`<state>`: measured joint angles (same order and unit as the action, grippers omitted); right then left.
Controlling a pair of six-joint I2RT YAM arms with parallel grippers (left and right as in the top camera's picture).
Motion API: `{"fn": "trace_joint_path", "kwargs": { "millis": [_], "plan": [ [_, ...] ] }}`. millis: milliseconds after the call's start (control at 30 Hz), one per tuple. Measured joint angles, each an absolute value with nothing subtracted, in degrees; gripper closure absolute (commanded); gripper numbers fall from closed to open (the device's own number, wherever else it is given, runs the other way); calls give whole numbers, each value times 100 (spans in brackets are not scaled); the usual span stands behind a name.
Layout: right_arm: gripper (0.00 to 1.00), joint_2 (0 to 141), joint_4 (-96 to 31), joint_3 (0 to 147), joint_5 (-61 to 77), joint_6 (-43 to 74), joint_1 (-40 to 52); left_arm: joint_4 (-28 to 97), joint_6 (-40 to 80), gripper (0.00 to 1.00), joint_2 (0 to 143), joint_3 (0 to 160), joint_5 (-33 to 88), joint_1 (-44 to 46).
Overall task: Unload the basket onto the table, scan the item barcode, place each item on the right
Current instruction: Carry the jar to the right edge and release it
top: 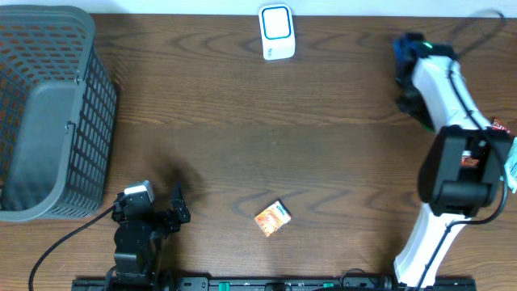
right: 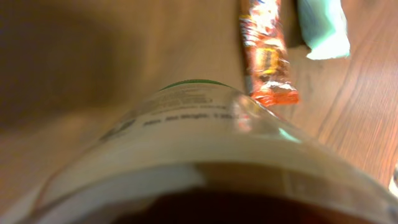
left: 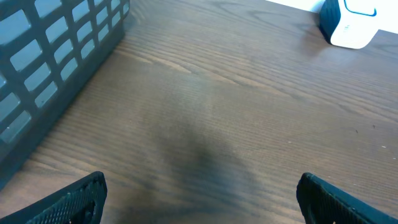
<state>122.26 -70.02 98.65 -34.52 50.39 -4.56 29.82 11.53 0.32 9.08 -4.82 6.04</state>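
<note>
Pickup step: right claw [top: 432,120] pinching clear jar [right: 199,143]; left claw [left: 200,198] spread, idle. Next: carry label to scanner [top: 276,32].

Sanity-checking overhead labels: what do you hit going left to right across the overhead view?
Grey basket → left pincer → orange snack packet → right arm. The white scanner shares the packet's column, so it is left unplaced.
</note>
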Motion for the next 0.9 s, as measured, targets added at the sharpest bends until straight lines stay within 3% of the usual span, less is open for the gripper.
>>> {"fn": "trace_joint_path", "kwargs": {
  "millis": [100, 167, 333, 367, 667, 900],
  "plan": [
    [60, 12252, -6650, 9389, -3457, 5039, -1066, 2982, 1153, 2, 32, 908, -482, 604],
    [56, 12252, -6519, 9244, -3546, 5039, -1496, 2982, 1153, 2, 32, 908, -480, 604],
    [7, 12252, -6259, 9225, -4051, 4917, -2241, 2982, 1153, 2, 32, 908, -480, 604],
    [1, 12252, -6233, 9225, -4167, 4856, -2338, 2982, 1153, 2, 32, 908, -482, 604],
    [1, 12210, -6667, 9970, -3938, 4259, -2412, 2982, 1153, 2, 32, 908, -480, 604],
    [1, 11448, -7247, 10954, -998, 3312, -1761, 2982, 1153, 2, 32, 908, -480, 604]
  ]
}}
